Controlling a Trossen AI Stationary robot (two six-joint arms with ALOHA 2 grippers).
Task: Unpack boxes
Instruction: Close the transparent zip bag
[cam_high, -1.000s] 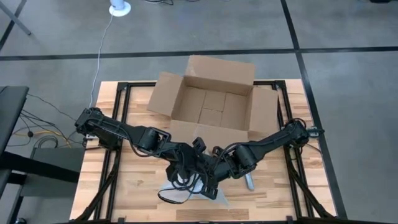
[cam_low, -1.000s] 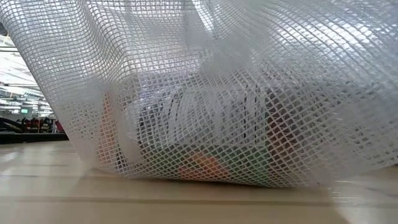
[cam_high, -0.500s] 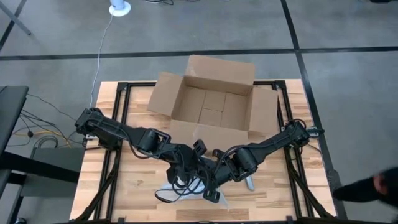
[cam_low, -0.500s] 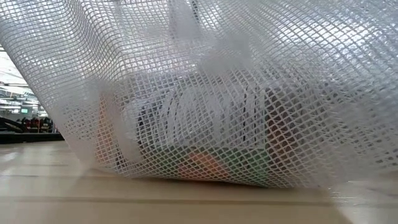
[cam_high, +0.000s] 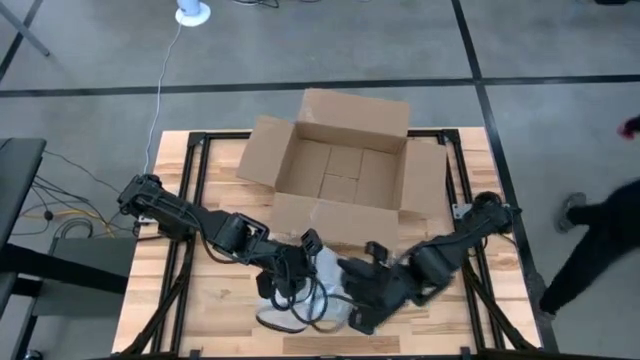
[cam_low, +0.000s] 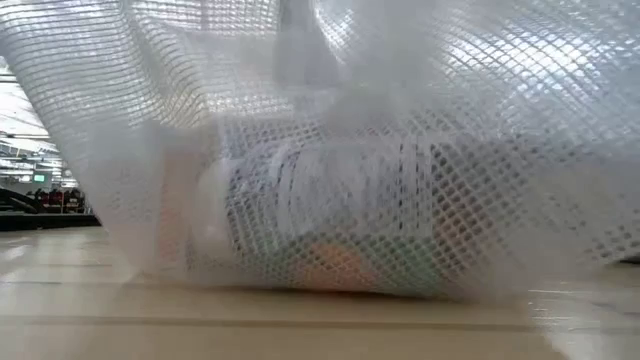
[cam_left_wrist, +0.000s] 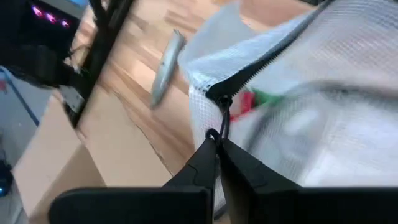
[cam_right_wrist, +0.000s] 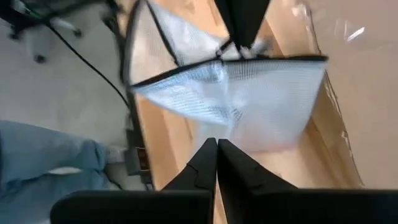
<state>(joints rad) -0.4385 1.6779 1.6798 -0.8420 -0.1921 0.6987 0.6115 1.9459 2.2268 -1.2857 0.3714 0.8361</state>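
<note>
box (cam_high: 342, 163) sits open behind both pincers, left (cam_high: 308, 243) and right (cam_high: 352, 272).

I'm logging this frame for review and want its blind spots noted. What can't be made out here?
- Mesh zip bag contents: low view, the weave and blur leave only orange, green and white shapes.
- Cardboard box: high view, tape strip or label not visible.
- Left gripper: left wrist view, jaws closed at the zipper pull.
- Right gripper: what its closed jaws hold is hidden.
</note>
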